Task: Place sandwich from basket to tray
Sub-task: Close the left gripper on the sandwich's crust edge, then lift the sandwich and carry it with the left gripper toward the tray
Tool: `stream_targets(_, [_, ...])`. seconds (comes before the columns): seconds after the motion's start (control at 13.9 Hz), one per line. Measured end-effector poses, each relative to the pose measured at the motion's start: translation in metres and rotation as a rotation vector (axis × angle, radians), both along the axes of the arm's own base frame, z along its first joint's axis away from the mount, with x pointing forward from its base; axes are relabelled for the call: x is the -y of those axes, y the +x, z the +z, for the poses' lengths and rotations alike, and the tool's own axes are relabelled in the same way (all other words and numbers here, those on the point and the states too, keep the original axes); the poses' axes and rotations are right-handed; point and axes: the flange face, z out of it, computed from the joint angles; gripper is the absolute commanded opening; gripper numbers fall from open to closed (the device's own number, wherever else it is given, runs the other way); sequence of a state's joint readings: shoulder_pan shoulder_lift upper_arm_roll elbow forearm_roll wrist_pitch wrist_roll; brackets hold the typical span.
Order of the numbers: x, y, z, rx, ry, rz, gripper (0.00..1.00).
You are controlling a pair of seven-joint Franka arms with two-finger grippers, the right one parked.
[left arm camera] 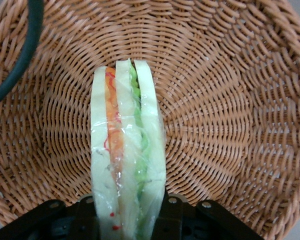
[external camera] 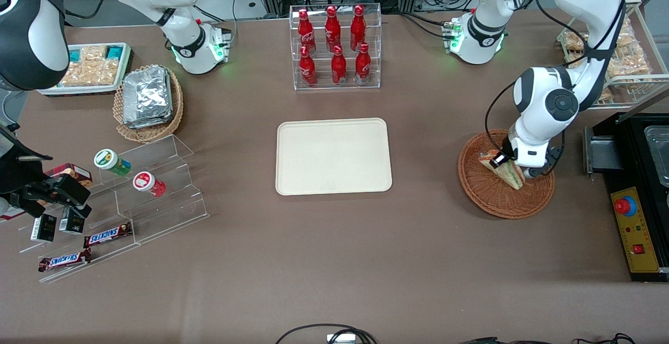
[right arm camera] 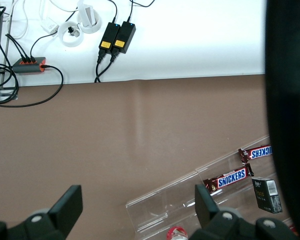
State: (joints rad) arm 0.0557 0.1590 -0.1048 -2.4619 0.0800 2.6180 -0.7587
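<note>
The left arm's gripper [external camera: 515,169] is clamping the wrapped sandwich [external camera: 506,171] inside the reddish-brown wicker basket [external camera: 491,200], its fingers [left arm camera: 80,220] pressing both bread faces. The sandwich is standing on edge, filling layers showing. The cream tray [external camera: 333,157] is lying bare at the basket's nine o'clock, well apart.

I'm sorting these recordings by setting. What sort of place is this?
Probably a lab mock-up of a snack counter: cola bottles on a clear rack, Snickers bars on acrylic steps, cables along the table's edge. The gripper sits in the basket, shut on the sandwich; the tray waits.
</note>
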Motion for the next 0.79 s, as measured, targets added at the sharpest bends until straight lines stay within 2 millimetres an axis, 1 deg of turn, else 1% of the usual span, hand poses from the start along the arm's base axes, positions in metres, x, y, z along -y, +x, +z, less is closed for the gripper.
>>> stream_targets(0.14, [0.0, 0.006, 0.012, 0.016, 0.003, 0.0, 0.0])
stream_targets(0.29, [-0.001, 0.016, 0.038, 0.004, 0.022, -0.009, 0.0])
stream_targets(0.43, [-0.001, 0.03, 0.074, -0.012, 0.042, -0.021, 0.0])
stream_targets(0.65, [0.003, 0.057, 0.133, -0.03, 0.058, -0.054, 0.0])
stream_targets(0.72, [0.01, 0.064, 0.148, -0.016, 0.059, -0.068, 0.0])
stream_targets(0.79, [0.021, 0.068, 0.158, -0.004, 0.058, -0.086, 0.0])
